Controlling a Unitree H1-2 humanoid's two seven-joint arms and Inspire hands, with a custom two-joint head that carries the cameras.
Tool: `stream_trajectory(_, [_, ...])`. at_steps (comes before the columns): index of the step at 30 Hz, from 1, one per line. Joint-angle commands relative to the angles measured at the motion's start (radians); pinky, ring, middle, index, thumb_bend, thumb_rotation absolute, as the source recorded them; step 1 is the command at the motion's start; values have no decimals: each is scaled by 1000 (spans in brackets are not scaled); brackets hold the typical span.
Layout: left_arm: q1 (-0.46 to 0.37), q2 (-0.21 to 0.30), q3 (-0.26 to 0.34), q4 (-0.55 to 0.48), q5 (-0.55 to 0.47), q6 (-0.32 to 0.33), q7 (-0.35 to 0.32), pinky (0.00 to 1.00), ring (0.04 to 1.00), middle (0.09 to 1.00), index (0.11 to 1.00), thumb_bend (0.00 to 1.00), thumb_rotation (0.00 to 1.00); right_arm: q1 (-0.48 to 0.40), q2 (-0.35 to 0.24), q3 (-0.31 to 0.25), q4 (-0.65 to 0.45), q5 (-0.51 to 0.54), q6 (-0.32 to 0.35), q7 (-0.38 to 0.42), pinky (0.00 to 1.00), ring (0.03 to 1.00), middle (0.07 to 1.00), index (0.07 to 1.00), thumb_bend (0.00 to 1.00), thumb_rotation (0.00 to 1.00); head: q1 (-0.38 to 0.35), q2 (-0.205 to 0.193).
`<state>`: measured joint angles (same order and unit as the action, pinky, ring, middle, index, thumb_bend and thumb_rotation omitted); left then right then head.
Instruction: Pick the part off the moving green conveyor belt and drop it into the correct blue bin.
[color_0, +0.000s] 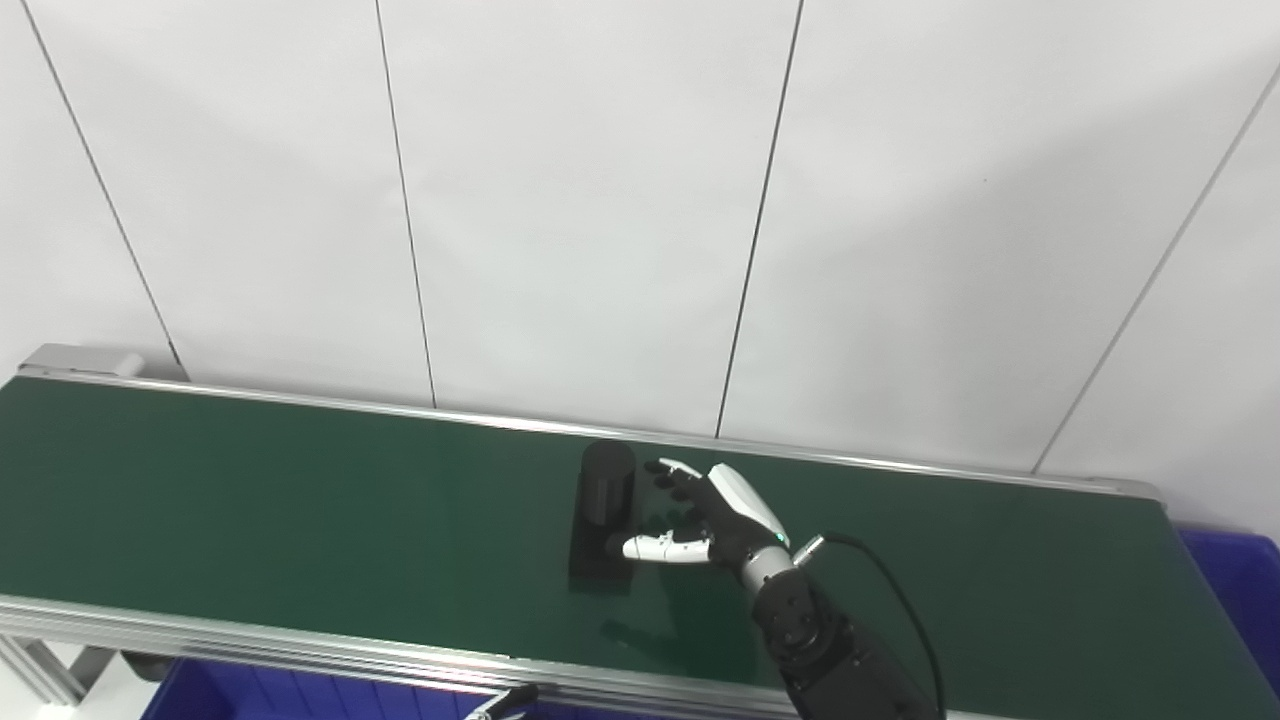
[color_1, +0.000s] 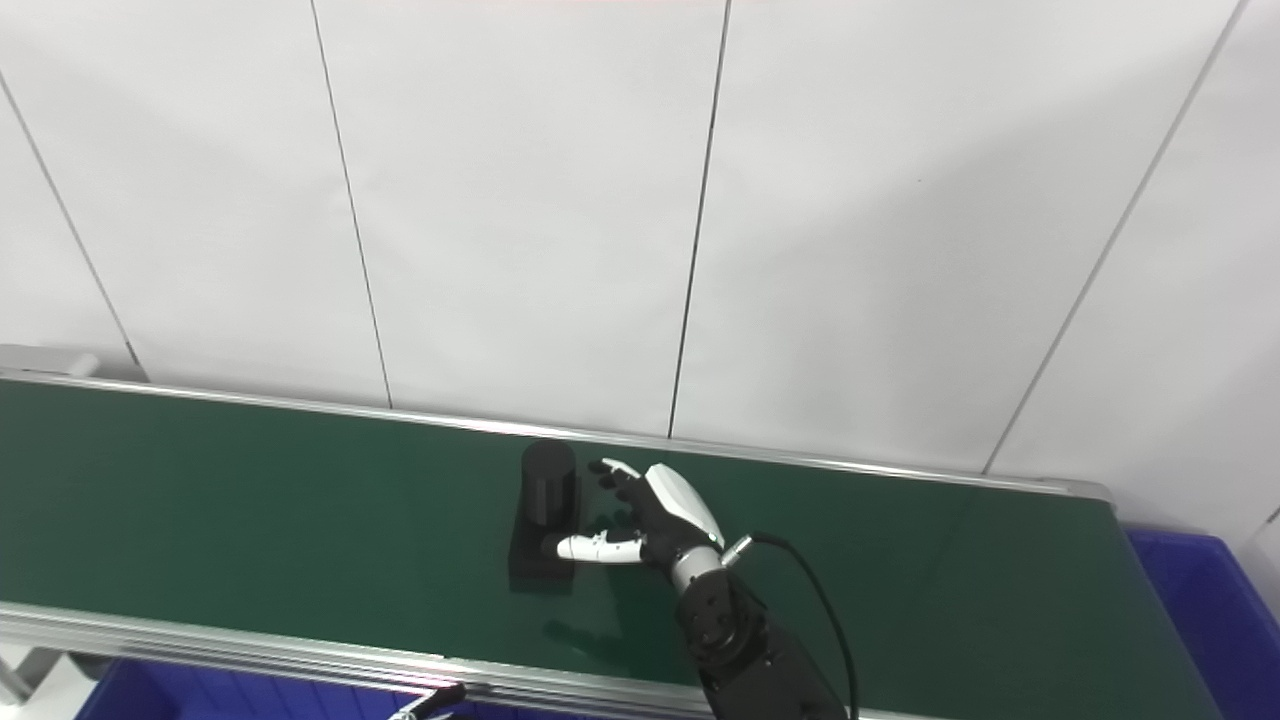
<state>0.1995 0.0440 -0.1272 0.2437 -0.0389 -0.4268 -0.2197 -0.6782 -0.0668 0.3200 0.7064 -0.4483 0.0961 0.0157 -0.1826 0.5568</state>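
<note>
White-shelled hand (color_0: 715, 515), black cabled forearm (color_0: 840, 650)

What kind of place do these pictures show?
Probably a factory-style sorting station or robot test cell. A long green conveyor belt with metal rails carries a black part, blue bins stand beside it, and plain white wall panels stand behind.

The part (color_0: 603, 518) stands on the conveyor belt (color_0: 250, 500), mid-length, between the rails — the right hand (color_0: 700, 520) just right of it. Bins sit below the near edge (color_0: 260, 692) and beyond the right end (color_0: 1235, 590).
</note>
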Motion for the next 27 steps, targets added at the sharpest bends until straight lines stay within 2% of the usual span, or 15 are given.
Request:
stream_trajectory(1, [9,1,-6,-47,2,-25,-1,692,765,788,854,937,760,-55,11,-6,-5,7,-61,-23,778,866,863,897,719,415,1,0])
stream_trajectory(4, [22,2,-12,-63,-2,-20,-1,692,763,787,853,940,759,-63,17,-5,12,12,-61,-29,776,863,861,897,728,422,5,1])
stream_trajectory(16, [52,4,-23,-95,1,-19,3,692,766,792,856,953,760,-104,49,8,103,6,-101,-72,739,837,853,878,771,329,10,3])
stream_trajectory(22, [59,2,-28,-104,-1,-19,3,692,766,789,856,946,759,-116,62,7,130,6,-121,-110,689,797,822,842,810,282,11,2])
stream_trajectory(24, [60,1,-29,-104,0,-20,2,691,764,788,855,949,763,-119,67,6,140,0,-141,-140,656,770,804,820,820,251,12,3])
stream_trajectory(27, [63,0,-31,-107,0,-19,3,691,763,787,854,943,763,-125,77,1,171,-2,-186,-194,622,701,733,737,825,134,11,5])
